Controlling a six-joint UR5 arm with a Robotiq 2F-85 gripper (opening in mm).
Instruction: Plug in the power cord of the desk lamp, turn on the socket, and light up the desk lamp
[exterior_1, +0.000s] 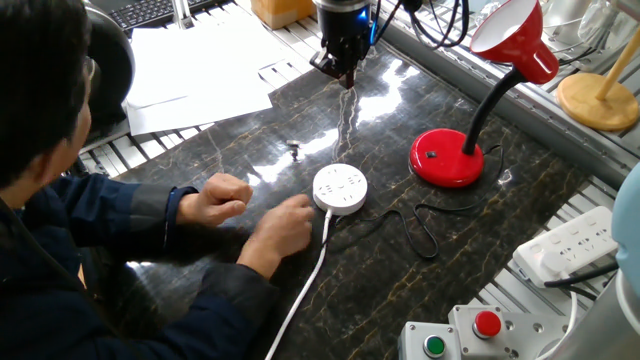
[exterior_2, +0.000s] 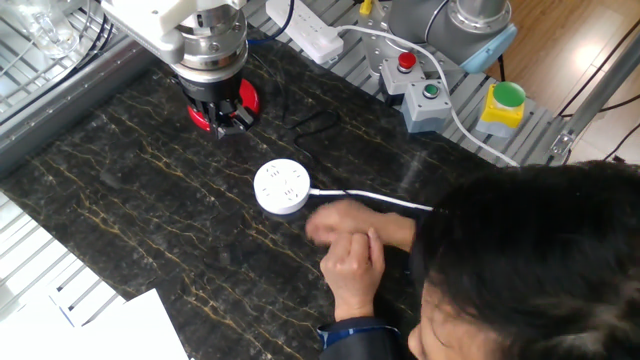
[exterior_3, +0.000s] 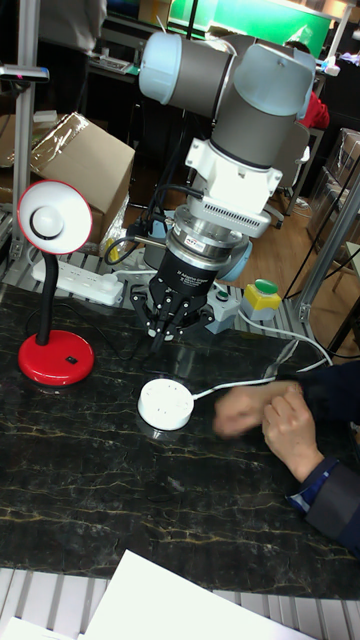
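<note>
Gripper (exterior_1: 345, 72) hangs above the table, well back from the socket (exterior_1: 340, 187), fingers close together and holding nothing. Lamp (exterior_1: 447, 157) stands right of the socket (someone's hand (exterior_1: 283, 228) is near the puck), cord (exterior_1: 420, 235) loose.

Lamp, cord and socket on the dark marble table.
The red desk lamp (exterior_1: 448, 157) stood upright, black gooseneck curving up to its cone shade. Its thin black power cord (exterior_1: 420, 232) looped across the table toward the round white socket (exterior_1: 340, 188), which lay flat, outlet holes upward, thick white cable trailing; the plug end couldn't be made out.
</note>
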